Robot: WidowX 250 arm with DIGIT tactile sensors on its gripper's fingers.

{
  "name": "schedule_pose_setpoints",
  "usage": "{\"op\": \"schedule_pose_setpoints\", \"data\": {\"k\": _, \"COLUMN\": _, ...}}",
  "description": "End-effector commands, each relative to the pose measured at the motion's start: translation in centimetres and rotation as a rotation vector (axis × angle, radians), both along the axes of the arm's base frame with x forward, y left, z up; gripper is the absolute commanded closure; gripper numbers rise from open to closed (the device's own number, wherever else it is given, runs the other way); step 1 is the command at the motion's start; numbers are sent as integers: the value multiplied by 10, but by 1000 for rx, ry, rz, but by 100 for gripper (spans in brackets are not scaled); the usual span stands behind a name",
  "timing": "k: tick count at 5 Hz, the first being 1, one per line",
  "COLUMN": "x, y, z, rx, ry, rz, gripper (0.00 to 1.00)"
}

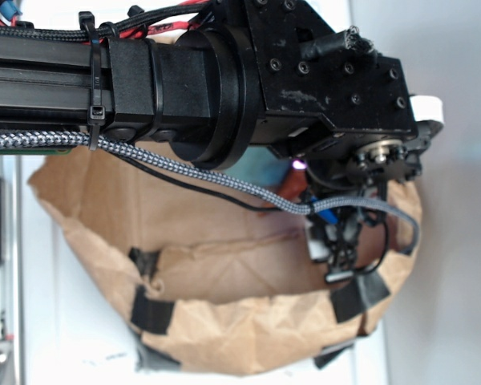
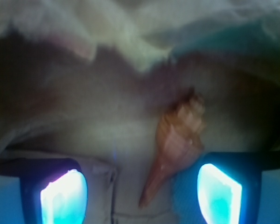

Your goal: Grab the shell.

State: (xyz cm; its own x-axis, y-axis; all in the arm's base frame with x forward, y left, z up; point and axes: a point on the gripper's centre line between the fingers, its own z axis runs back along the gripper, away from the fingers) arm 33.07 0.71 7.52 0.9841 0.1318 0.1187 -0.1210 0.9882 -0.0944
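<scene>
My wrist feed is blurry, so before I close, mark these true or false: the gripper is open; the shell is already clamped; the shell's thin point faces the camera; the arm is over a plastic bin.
1. The gripper is open. True.
2. The shell is already clamped. False: it lies between the glowing fingers, nearer the right-hand one in the wrist view, with no grip visible.
3. The shell's thin point faces the camera. True.
4. The arm is over a plastic bin. False: it is a brown paper bag.

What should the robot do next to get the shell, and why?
Probably slide a little right, then lower. In the wrist view the shell lies between the open gripper fingers but close to the right finger, with its thin point toward the camera. Centring it should give a cleaner grip.
</scene>
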Motion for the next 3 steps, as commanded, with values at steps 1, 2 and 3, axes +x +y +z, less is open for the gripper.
{"op": "schedule_pose_setpoints", "data": {"k": 1, "x": 22, "y": 4, "z": -7, "rx": 52, "ry": -51, "rz": 24, "gripper": 0}}
{"op": "schedule_pose_setpoints", "data": {"k": 2, "x": 28, "y": 4, "z": -19, "rx": 68, "ry": -73, "rz": 16, "gripper": 0}}
{"op": "schedule_pose_setpoints", "data": {"k": 3, "x": 25, "y": -2, "z": -25, "rx": 88, "ry": -109, "rz": -11, "gripper": 0}}
